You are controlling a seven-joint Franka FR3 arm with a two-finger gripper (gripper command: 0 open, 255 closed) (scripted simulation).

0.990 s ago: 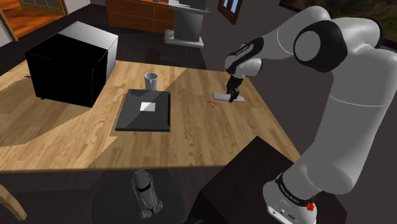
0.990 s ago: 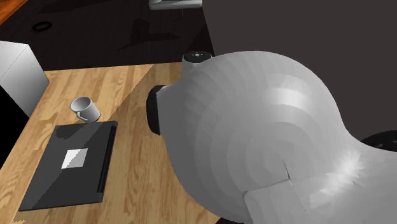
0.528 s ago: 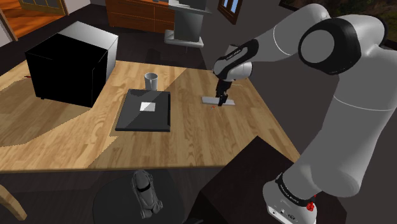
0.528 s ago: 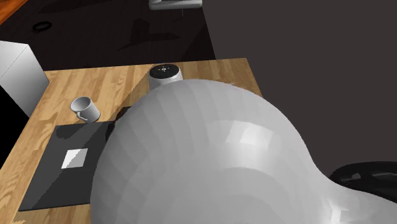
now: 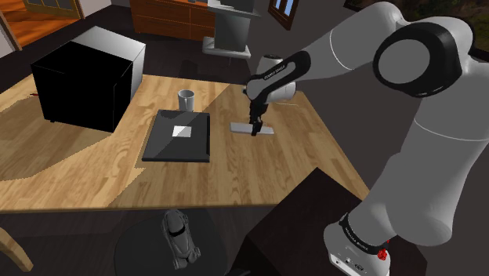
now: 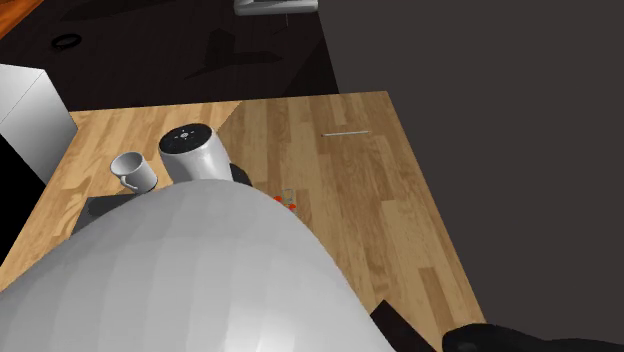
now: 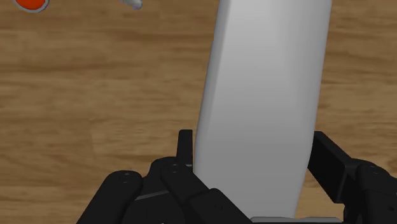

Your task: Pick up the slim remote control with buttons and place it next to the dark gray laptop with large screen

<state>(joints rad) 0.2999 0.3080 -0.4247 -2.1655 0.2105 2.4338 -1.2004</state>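
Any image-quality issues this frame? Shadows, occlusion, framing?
Shoulder view: slanting shadow edges split the table into brighter and dimmer wood, and the remote in the gripper reads clearly. Second exterior view: the arm's pale link blocks the lower left, hiding most of the laptop. Wrist view: the remote looms close, plain pale grey, with no buttons visible.

A light wooden bench (image 5: 258, 168) stands on a dark floor (image 5: 168, 59), its planks lit unevenly in paler and shaded patches. Beyond it a reddish-brown wooden cabinet (image 5: 168, 19) lines the far side, with a framed window (image 5: 282, 9) toward the shoulder view's right and orange flooring (image 5: 47, 19) at upper left.
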